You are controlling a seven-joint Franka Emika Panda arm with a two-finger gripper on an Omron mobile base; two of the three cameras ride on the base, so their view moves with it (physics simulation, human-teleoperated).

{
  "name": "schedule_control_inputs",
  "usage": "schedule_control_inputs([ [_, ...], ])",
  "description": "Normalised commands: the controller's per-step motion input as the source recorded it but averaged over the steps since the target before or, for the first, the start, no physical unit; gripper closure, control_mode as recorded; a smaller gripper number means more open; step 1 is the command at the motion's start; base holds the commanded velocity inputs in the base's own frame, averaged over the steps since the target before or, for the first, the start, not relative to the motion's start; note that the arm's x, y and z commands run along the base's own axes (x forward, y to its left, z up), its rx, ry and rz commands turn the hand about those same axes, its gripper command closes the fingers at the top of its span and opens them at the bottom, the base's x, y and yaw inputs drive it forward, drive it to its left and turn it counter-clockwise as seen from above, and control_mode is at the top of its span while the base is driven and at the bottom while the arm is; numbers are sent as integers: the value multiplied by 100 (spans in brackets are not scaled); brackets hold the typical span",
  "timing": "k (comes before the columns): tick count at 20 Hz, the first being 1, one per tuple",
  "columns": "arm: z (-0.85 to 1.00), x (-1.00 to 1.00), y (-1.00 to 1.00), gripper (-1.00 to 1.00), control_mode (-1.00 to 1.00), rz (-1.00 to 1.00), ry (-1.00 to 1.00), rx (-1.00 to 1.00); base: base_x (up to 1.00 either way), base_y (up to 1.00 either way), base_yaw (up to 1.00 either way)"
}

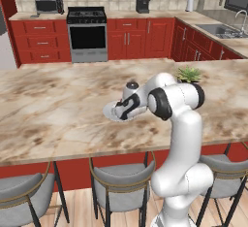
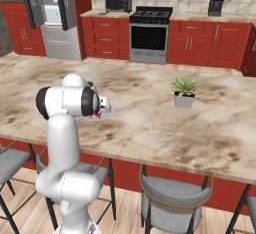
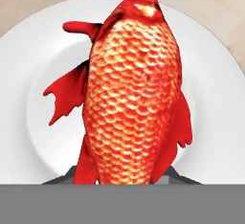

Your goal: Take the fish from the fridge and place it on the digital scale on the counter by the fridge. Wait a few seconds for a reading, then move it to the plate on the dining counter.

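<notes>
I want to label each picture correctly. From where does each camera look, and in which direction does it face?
Left base view: behind the arm's left, looking forward and down over the dining counter to the stove; white arm rises lower right.
Right base view: behind its right, same counter, fridge beyond; arm lower left.
Hand view: on the hand, looking along the claw at the fish over the plate; dark finger tips at bottom.
Both base views share the plate, plant, stove.

Long marbled dining counter (image 1: 58, 109), brown and beige. Lying on it right under the gripper (image 3: 125, 182), a round white plate (image 3: 210, 98). Standing on it well off to the gripper's right, a small green plant (image 2: 184, 92) in a grey pot.
</notes>
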Motion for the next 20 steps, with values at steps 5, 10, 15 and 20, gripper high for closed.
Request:
schedule_control_inputs([
  [5, -26, 36, 5, -100, -100, 0, 0, 0, 0, 0, 0],
  [10, -12, 35, 2, -100, -100, 0, 0, 0, 0, 0, 0],
  [15, -4, 17, 0, -100, -100, 1, 0, 0, 0, 0, 0],
  [20, 36, -44, 0, -100, -100, 0, -10, 0, 0, 0, 0],
])
